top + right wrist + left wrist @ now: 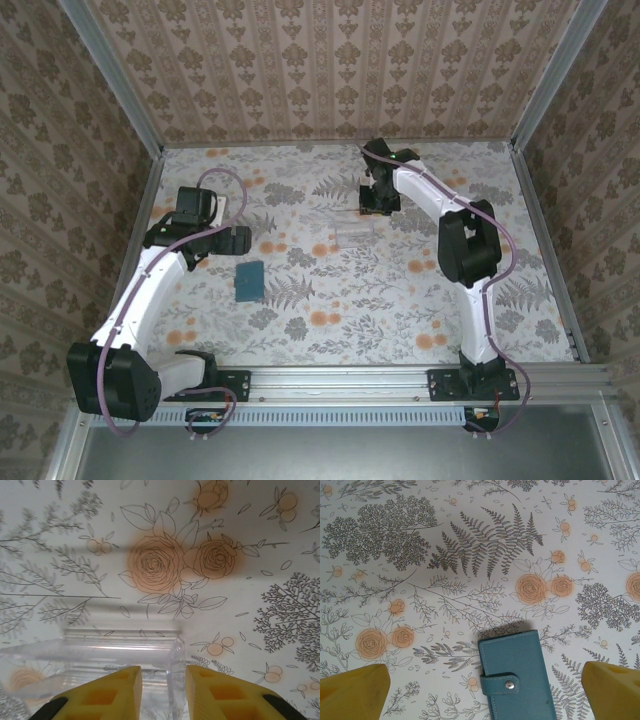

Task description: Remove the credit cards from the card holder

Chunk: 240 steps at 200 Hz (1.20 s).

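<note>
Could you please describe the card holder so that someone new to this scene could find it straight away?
On the floral-print table, look at the left half, just right of the white left arm. The card holder lies flat there, shut by a snap tab. Unlike the see-through plastic box further back and right, it is solid teal-blue.

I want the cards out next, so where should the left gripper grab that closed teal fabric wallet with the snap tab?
Probably take the teal fabric wallet across its two long edges, clear of the snap tab, coming straight down: it lies flat and closed, and the open left gripper straddles its narrow width.
</note>
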Each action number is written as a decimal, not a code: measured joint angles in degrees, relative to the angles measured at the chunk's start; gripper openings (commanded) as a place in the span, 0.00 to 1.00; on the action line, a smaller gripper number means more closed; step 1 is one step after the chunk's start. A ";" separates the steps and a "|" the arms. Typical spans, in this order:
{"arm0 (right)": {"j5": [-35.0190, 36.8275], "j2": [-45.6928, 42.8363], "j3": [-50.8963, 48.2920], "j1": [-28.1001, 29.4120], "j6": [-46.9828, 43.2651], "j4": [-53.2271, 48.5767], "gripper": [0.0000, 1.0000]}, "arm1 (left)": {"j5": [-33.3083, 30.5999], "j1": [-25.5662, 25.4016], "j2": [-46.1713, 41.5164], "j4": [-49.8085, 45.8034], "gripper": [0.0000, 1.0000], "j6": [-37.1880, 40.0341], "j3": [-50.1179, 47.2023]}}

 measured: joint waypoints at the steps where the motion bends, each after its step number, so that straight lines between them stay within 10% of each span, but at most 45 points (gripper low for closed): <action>1: 0.00 0.13 0.00 0.00 0.02 0.00 0.27 | 0.00 0.00 0.00 0.00 1.00 0.00 0.00; 99: 0.96 -0.87 -2.75 0.28 0.52 0.92 0.05 | 0.24 0.07 0.00 0.00 1.00 0.00 0.00; 240: 9.35 -10.84 -18.51 8.20 10.95 4.26 0.18 | 1.75 -2.23 0.31 -0.02 1.00 -0.48 0.00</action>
